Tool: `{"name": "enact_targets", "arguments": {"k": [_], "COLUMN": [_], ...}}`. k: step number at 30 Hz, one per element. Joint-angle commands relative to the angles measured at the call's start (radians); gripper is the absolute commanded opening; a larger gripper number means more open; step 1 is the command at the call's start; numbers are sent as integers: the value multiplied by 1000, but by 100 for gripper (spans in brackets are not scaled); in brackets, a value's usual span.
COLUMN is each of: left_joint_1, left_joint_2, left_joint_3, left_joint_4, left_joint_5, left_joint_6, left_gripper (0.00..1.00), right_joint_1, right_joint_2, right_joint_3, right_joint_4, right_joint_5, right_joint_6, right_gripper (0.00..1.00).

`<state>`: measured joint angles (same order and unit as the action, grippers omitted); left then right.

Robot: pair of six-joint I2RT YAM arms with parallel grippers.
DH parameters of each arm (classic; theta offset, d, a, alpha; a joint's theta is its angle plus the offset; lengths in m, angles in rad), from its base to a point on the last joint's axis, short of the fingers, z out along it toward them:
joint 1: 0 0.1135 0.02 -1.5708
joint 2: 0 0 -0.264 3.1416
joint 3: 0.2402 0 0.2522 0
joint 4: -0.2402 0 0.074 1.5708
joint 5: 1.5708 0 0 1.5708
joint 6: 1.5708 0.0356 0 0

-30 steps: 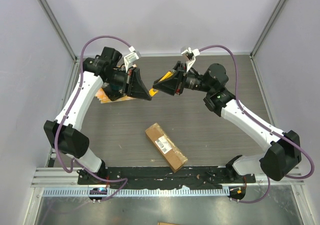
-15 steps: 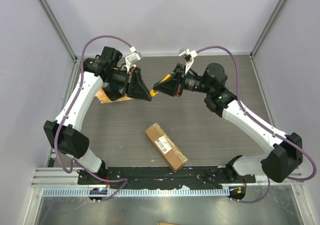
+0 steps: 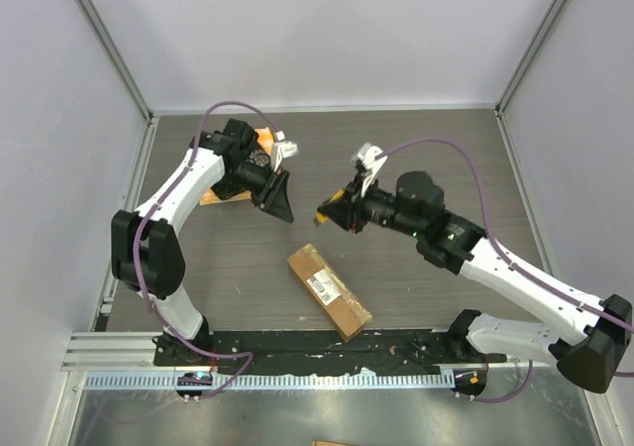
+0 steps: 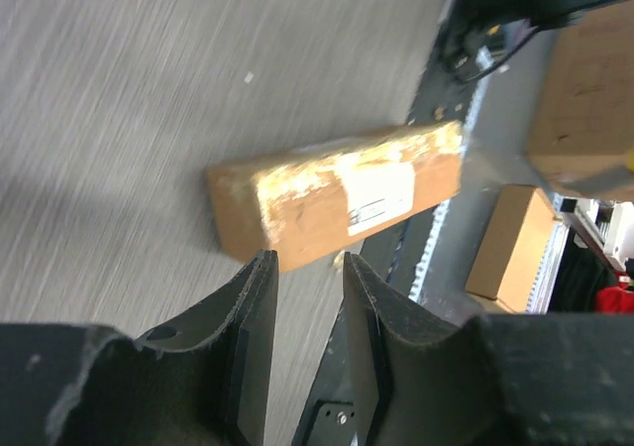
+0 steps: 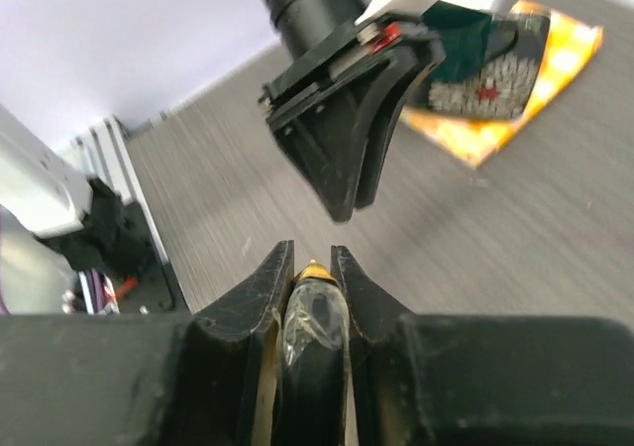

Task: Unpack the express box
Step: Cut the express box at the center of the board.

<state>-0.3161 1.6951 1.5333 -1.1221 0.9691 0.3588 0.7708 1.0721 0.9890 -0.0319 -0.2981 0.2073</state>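
Label [image 4: 374, 200] on the box [image 4: 297, 203]: smeared by blur, print unreadable. Past the box, off the table [image 4: 119, 89], a big carton [image 4: 584, 99] runs out the right edge. Far side of the box, the cloth [image 3: 210, 196] is mostly buried under the left arm [image 3: 178, 188]. Right gripper [image 5: 310, 254] pinches a yellow utility knife, partly hidden between fingers.

L jaws ajar; R jaws tight on yellow utility knife
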Motion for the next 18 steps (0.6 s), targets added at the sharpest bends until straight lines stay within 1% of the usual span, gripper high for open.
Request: {"name": "enact_targets", "arguments": {"k": [1, 2, 3, 6, 7, 10, 18], "left_joint_1": [-8, -9, -12, -31, -35, -52, -83], "left_joint_2": [28, 34, 44, 70, 81, 90, 146], "left_joint_3": [-93, -104, -111, -134, -137, -130, -130], "left_joint_4": [74, 85, 90, 99, 100, 93, 80], "left_joint_5": [-142, -151, -155, -153, -145, -112, -87], "left_joint_6": [11, 17, 25, 35, 35, 37, 45], "left_gripper": [36, 37, 37, 38, 38, 41, 41], "right_joint_1": [152, 206, 228, 278, 283, 291, 291], "right_joint_2": [-3, 0, 0, 0, 3, 26, 75], "right_joint_3": [-91, -111, -154, -240, -256, -300, -345], "right_joint_4": [-57, -42, -19, 96, 146, 225, 351], "right_joint_5": [295, 350, 399, 450, 473, 504, 553], "right_joint_6": [-75, -66, -68, -48, -45, -51, -101], "right_gripper": [1, 1, 1, 1, 1, 1, 1]}}
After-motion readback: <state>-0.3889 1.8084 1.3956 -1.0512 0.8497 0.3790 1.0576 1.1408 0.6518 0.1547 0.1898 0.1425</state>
